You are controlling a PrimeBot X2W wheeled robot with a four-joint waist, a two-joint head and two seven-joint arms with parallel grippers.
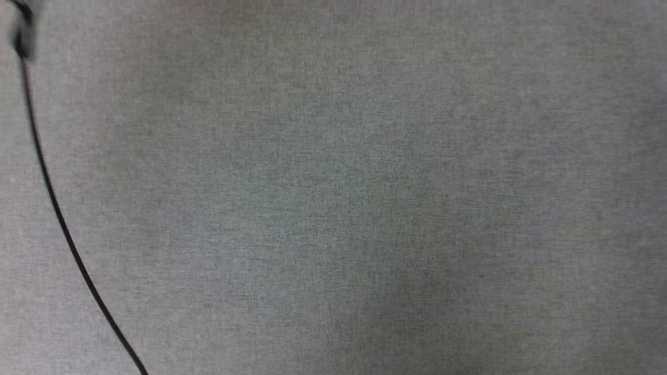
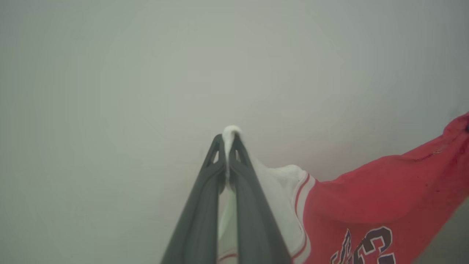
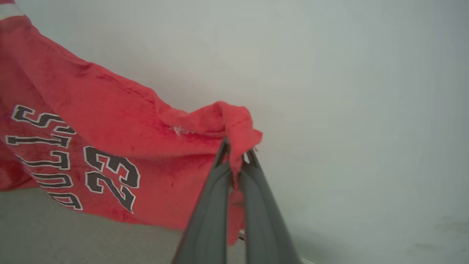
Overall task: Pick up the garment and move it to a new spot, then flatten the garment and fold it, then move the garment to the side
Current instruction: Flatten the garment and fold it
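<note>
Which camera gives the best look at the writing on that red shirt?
The right wrist view: the lettering on the garment reads nearly whole there, sideways. The left wrist view catches just part of the number at its bottom edge. The head view looks at a grey surface with a black cable.

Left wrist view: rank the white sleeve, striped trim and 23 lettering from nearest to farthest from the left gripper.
1. White sleeve: pinched in the left gripper.
2. Striped trim: just right of it.
3. 23 lettering: lower right, farthest.
</note>
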